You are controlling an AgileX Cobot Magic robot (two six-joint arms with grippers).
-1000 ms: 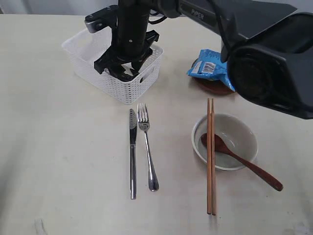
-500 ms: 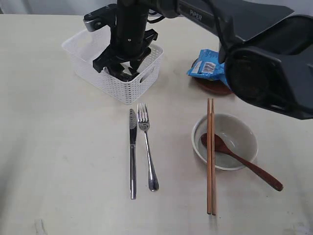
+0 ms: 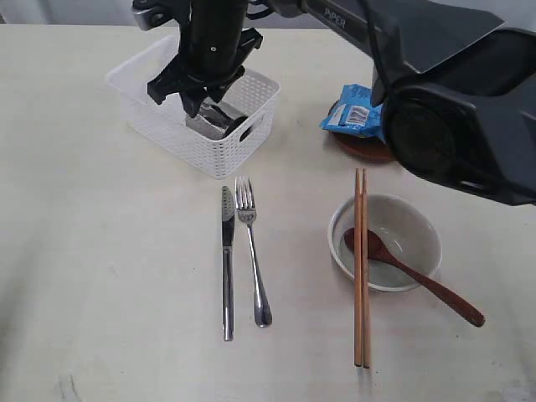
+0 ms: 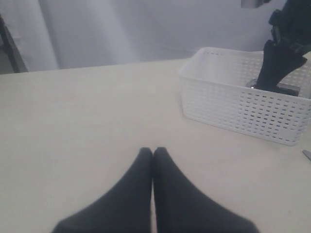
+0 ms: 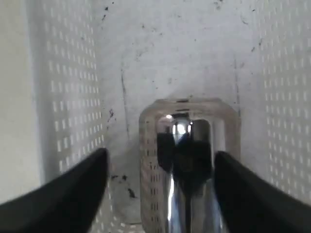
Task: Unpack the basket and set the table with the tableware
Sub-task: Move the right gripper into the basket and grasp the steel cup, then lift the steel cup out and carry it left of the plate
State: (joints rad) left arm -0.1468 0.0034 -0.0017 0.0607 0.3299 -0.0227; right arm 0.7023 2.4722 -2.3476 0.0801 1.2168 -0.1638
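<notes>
white perforated basket (image 3: 180,142) sits near the upper edge of the tabletop (image 3: 100,268) in the exterior view, with broad bare room to its left. inside, a steel cup (image 3: 219,120) lies on its side. the right end effector (image 5: 163,194) reaches in, fingers spread wide either side of the cup, basket walls close on both flanks. the left end effector (image 4: 153,156) hovers pinched together. knife (image 3: 227,268) and fork (image 3: 251,260) lie just before the basket. chopsticks (image 3: 360,268) cross the bowl (image 3: 410,230) holding a spoon (image 3: 419,280). a blue packet (image 3: 356,113) covers the brown plate (image 3: 364,151). the right arm (image 3: 402,33) reads "piper".
</notes>
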